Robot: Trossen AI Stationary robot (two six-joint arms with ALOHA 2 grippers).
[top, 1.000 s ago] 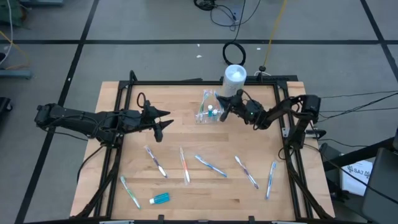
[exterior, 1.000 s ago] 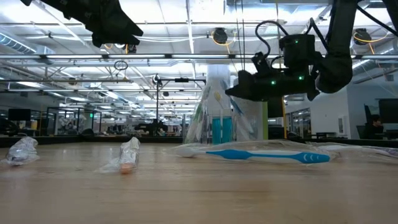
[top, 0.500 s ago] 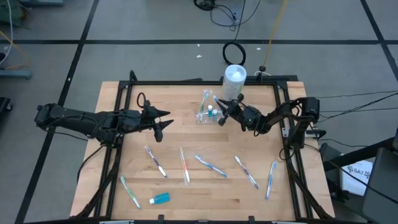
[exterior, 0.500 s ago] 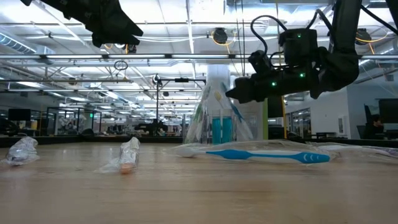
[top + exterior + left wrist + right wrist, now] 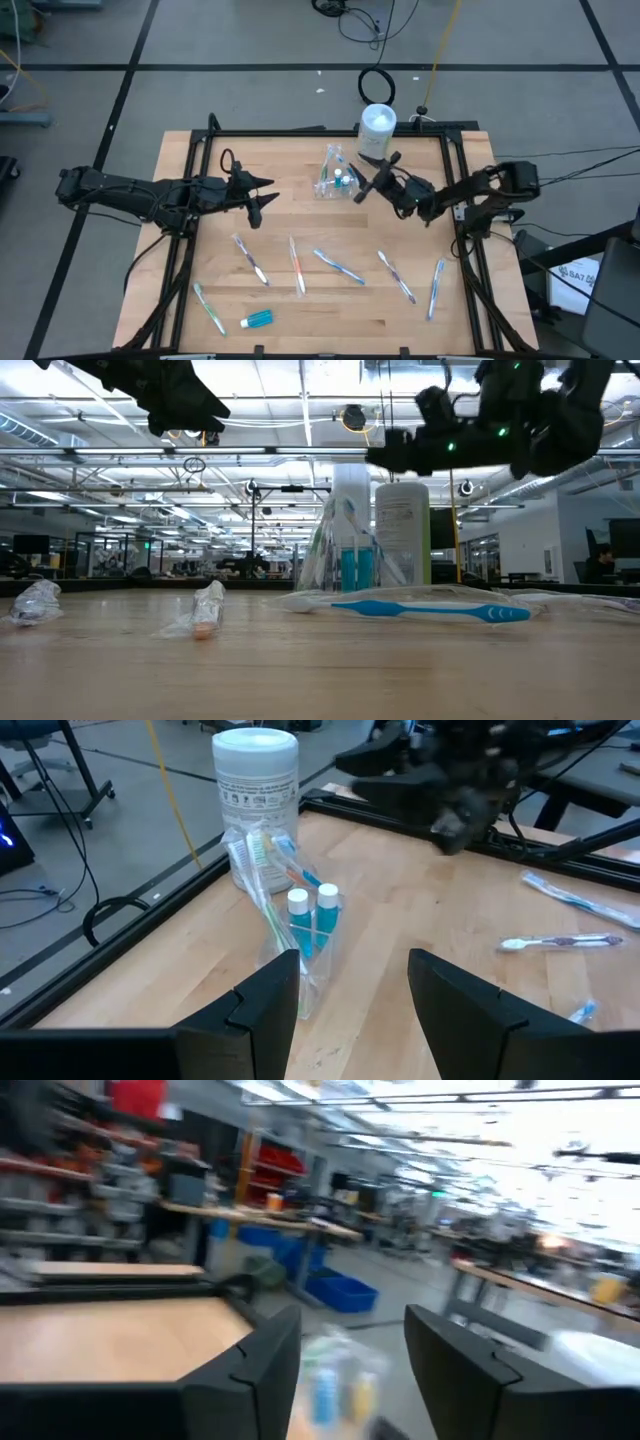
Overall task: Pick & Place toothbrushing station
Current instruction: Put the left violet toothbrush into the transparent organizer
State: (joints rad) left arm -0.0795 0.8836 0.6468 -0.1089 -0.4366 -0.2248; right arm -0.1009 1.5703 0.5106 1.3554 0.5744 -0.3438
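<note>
A clear plastic bag (image 5: pixel 334 176) stands upright on the table's far part, with toothbrushes and two blue toothpaste tubes (image 5: pixel 308 916) inside. Several toothbrushes (image 5: pixel 338 266) and one toothpaste tube (image 5: pixel 257 319) lie loose toward the near edge. My right gripper (image 5: pixel 377 178) is open and hangs above the table just right of the bag, holding nothing; it shows high up in the low view (image 5: pixel 392 455). My left gripper (image 5: pixel 264 198) is open in the air left of the bag, with the bag ahead of its fingers (image 5: pixel 350 970).
A white canister (image 5: pixel 377 127) stands at the far edge right behind the bag (image 5: pixel 345 550). A black frame (image 5: pixel 300 131) runs around the table top. The wooden surface between the bag and the loose toothbrushes is bare.
My right gripper has opened, risen and shifted a little beside the bag, rolling as it went. The bag stays standing where it was. My left arm has kept still.
</note>
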